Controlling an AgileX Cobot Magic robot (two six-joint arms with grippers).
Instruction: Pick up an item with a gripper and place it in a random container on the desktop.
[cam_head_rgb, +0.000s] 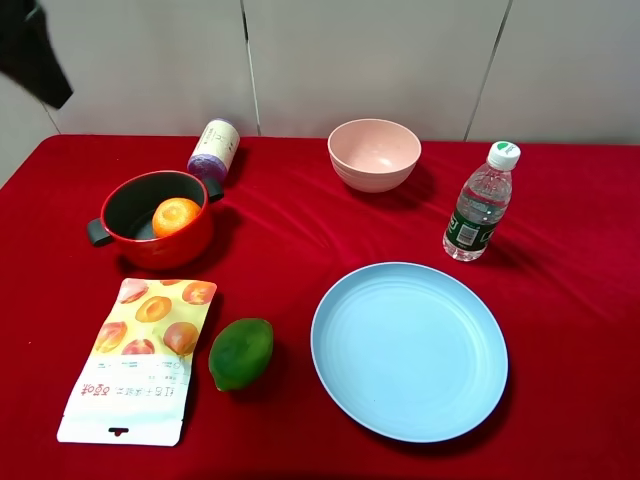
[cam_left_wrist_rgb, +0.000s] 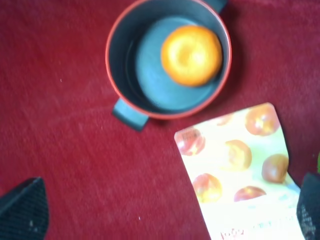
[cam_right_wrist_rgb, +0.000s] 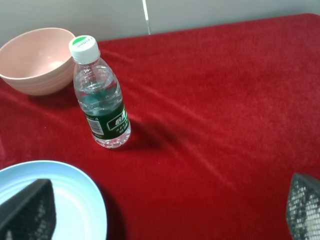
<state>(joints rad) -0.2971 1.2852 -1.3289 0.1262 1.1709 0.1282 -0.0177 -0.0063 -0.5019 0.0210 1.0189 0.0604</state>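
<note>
Left gripper (cam_left_wrist_rgb: 160, 212): fingers spread wide, nothing between them, hanging above the red pot (cam_left_wrist_rgb: 131, 60) and the snack pouch (cam_left_wrist_rgb: 235, 165). Only the two fingertips (cam_left_wrist_rgb: 22, 210) show at the edges of its wrist view. Right gripper (cam_right_wrist_rgb: 165, 210): also spread, empty, tips wide apart over the red cloth (cam_right_wrist_rgb: 225, 100).

Mandarin (cam_head_rgb: 176, 216) sits inside the pot (cam_head_rgb: 135, 205), against the wall on the side nearest the pink bowl (cam_head_rgb: 374, 154). Not touched by either gripper.

Around the pot, from the high camera:
- Purple-capped white cylinder (cam_head_rgb: 213, 150) lying on its side just behind the pot, close to one handle.
- Pouch (cam_head_rgb: 140, 360) lying flat just in front of the pot, near its rim.
- Green lime (cam_head_rgb: 240, 353) right beside the pouch, touching or nearly so.
- Light blue plate (cam_head_rgb: 408, 350) well apart to the right; water bottle (cam_head_rgb: 481, 202) upright behind it, bowl further back.
- Dark arm part (cam_head_rgb: 32, 50) in the top left corner only; neither gripper's fingers visible there.

View differences:
- Left wrist view looks straight down into the pot: mandarin (cam_left_wrist_rgb: 191, 55) on the dark grey floor, one stubby handle clear, image soft.
- Right wrist view shows bottle (cam_right_wrist_rgb: 100, 95), bowl (cam_right_wrist_rgb: 36, 60) and plate edge (cam_right_wrist_rgb: 75, 200); no pot, no mandarin.
</note>
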